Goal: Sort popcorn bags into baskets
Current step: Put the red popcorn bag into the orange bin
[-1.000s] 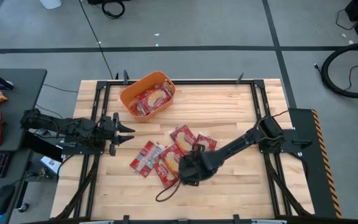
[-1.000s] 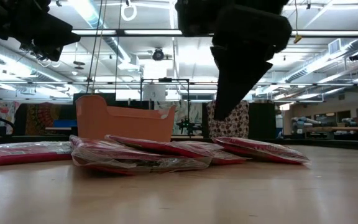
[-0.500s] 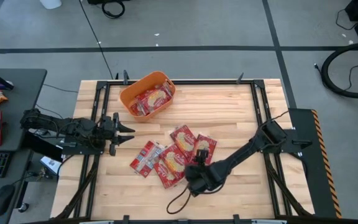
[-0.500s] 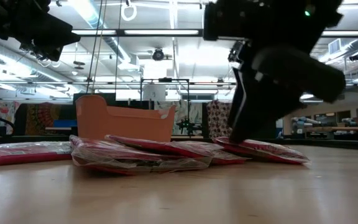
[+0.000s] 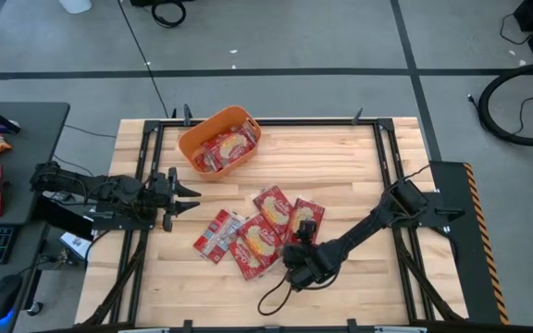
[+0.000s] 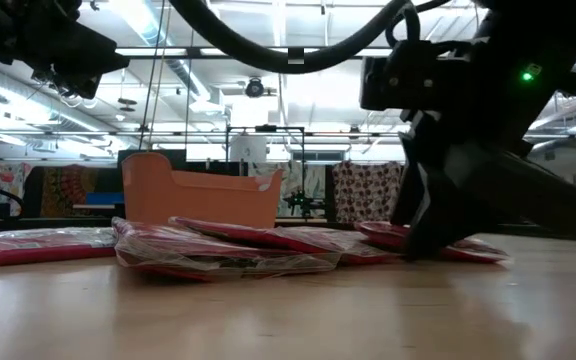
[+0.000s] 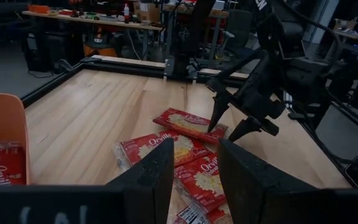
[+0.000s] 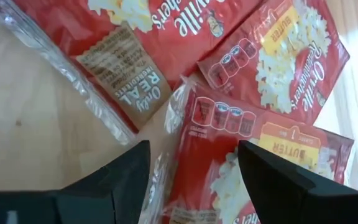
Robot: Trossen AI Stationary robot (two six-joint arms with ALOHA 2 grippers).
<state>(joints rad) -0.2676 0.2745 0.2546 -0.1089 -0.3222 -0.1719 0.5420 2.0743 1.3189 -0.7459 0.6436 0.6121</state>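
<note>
Popcorn bags (image 5: 253,236), red and overlapping, lie in a loose cluster at the centre of the wooden counter (image 5: 340,166). More fill the orange basket (image 5: 218,141) toward eleven o'clock. Right tool (image 5: 304,239), fingers spread wide and holding nothing, hovers over the bag at the cluster's three o'clock edge. Left tool (image 5: 188,192) waits at nine o'clock, partly parted, empty.

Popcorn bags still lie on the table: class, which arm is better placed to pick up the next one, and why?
Right. Its open tool is down over the rightmost popcorn bag in the pile, fingers straddling it. The left tool waits at the table's left edge, beside the orange basket.
</note>
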